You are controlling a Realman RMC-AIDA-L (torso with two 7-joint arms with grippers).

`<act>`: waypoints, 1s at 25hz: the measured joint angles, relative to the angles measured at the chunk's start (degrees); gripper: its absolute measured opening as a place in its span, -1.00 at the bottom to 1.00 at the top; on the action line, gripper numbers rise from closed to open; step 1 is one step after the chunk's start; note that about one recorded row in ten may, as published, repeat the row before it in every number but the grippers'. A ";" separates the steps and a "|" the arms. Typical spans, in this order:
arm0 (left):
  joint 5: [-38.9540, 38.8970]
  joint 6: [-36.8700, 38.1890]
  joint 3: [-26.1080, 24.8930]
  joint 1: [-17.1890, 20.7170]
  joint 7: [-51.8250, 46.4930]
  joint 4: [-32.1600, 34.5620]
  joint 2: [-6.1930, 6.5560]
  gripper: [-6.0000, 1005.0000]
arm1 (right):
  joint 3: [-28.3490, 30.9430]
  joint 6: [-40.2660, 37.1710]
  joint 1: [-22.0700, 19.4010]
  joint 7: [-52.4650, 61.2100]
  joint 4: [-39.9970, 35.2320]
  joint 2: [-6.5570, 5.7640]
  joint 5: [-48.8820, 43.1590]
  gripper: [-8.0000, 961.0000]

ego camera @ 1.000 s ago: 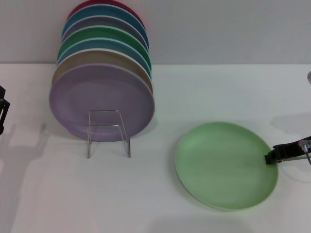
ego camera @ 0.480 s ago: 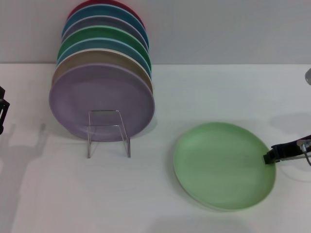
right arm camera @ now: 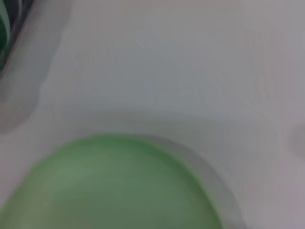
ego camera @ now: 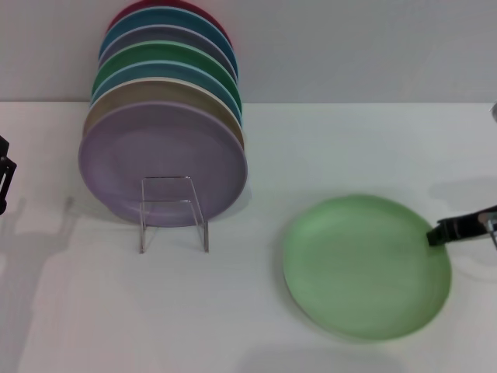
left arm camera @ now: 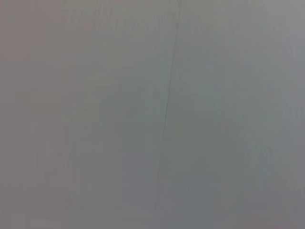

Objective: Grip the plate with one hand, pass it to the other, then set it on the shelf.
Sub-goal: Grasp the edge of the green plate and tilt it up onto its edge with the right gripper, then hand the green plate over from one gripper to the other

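Observation:
The pale mint-green plate (ego camera: 365, 268) is at the front right of the white table, and its right side looks slightly raised. My right gripper (ego camera: 433, 235) reaches in from the right edge of the head view, and its dark fingers grip the plate's right rim. The plate also fills the lower part of the right wrist view (right arm camera: 109, 186). The metal wire shelf (ego camera: 173, 214) stands left of centre, in front of a lilac plate (ego camera: 163, 163). My left gripper (ego camera: 4, 177) is parked at the far left edge, mostly out of view.
A row of upright plates leans behind the lilac one: tan, blue, emerald green (ego camera: 167, 58), grey-purple and red, up against the grey wall. The table runs white between the shelf and the mint plate. The left wrist view shows only a blank grey surface.
My right gripper has risen a little at the plate's right rim. The plate has shifted slightly right and its right side has come up. The left arm has not moved.

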 joint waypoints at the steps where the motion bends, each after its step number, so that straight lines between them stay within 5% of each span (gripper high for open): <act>1: 0.01 -0.01 0.00 0.00 0.00 -0.01 0.00 0.53 | 0.01 -0.20 -0.64 0.00 1.88 0.06 0.19 -0.94; 10: -0.01 0.07 0.00 0.15 0.00 -0.17 0.00 0.53 | -0.10 -6.13 -5.22 0.21 13.45 0.25 0.47 -0.94; 25: 0.00 0.25 0.06 -0.17 -1.21 -0.17 -0.08 0.53 | -7.66 -28.41 -8.56 -5.31 12.11 0.47 3.14 -0.95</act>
